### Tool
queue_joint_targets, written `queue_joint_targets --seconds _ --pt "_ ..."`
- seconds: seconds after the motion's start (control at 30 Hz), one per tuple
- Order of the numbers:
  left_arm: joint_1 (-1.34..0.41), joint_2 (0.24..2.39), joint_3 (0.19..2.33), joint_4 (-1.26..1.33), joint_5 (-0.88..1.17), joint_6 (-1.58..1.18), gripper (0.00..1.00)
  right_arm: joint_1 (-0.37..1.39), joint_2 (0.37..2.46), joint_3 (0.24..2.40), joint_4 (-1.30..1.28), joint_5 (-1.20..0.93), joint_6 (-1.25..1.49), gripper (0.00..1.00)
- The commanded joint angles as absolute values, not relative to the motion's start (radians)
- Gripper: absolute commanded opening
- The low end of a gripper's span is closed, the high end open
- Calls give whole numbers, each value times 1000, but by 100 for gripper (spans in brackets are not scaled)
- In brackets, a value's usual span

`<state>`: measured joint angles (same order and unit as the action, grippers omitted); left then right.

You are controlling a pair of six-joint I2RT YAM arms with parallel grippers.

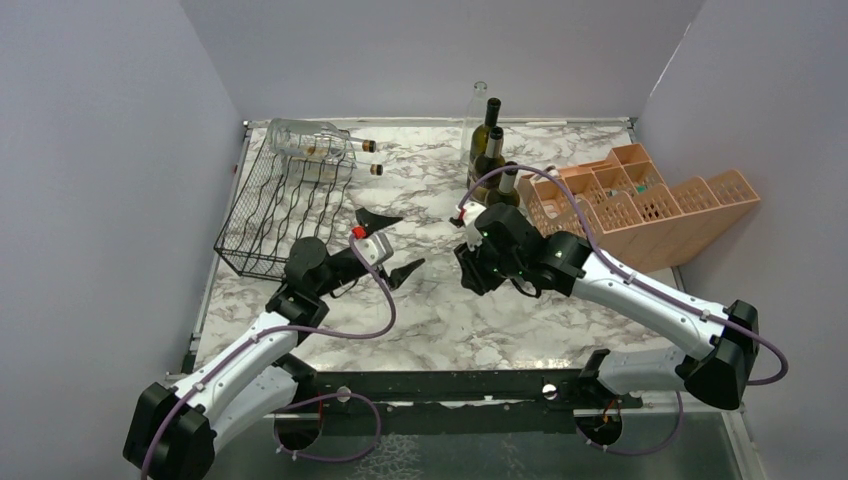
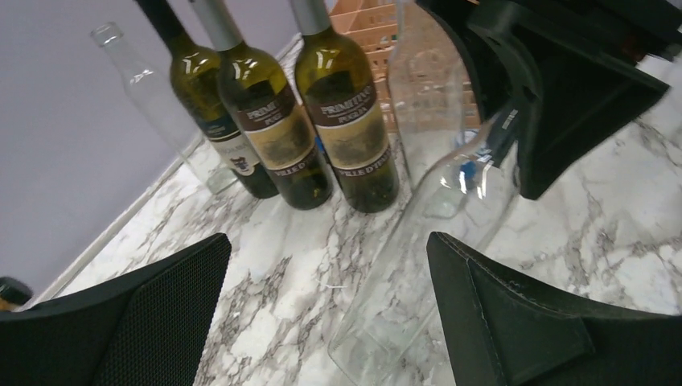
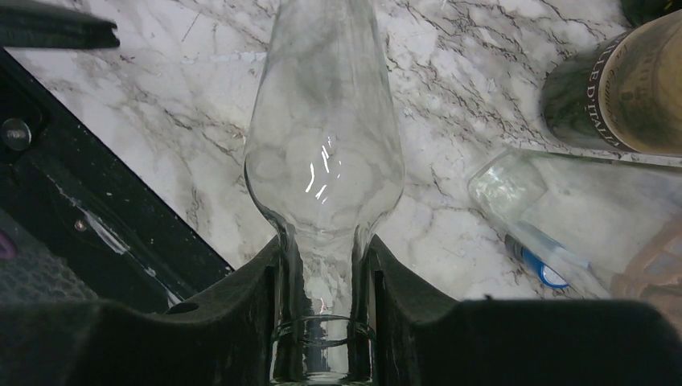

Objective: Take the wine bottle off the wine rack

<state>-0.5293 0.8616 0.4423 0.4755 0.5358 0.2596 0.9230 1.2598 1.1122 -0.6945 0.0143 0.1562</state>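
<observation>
The right gripper [image 3: 322, 265] pinched one clear bottle [image 3: 322, 153] by the neck over the centre of the marble table [image 1: 450, 320]; the left gripper [image 1: 392, 245] gaped wide. Two capped bottles [image 1: 310, 142] lay on the wine rack [image 1: 270, 215] at ten o'clock, and three green wine bottles [image 2: 281, 129] stood at twelve.

Black fingers [image 3: 410, 322] grip the neck of a clear glass wine bottle [image 3: 322, 153]; white marbled tabletop [image 3: 450, 72] behind, dark green labelled bottle [image 3: 619, 88] upper right.

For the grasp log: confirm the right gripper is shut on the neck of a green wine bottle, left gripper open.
Wrong bottle. The right wrist view shows the right gripper shut on the neck of a clear glass bottle, not a green one. The left gripper is open, as stated.
</observation>
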Motion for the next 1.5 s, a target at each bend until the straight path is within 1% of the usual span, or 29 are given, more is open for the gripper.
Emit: queue_joint_targets --seconds 0.0,0.1,0.27,0.67,0.97,1.23,1.37,1.47 --pt "-558 850 414 499 712 344 99 923 1220 1134 -698 -17 122 15" --pt "-577 877 416 489 780 345 99 923 1216 1138 -715 -19 107 15" --pt "-611 934 440 434 809 373 99 923 1208 1139 -721 -41 81 15" --pt "-718 999 455 390 771 429 99 923 1214 1137 -714 -135 40 15" --pt "-753 1153 527 396 761 366 98 923 1217 1138 -700 -187 23 15" --pt "-759 1187 543 398 751 356 89 923 1200 1127 -684 -206 26 15" --pt "-763 1186 543 398 752 355 80 923 1186 1124 -671 -214 30 15" --pt "-764 1179 543 397 741 351 69 923 1175 1125 -665 -205 39 16"
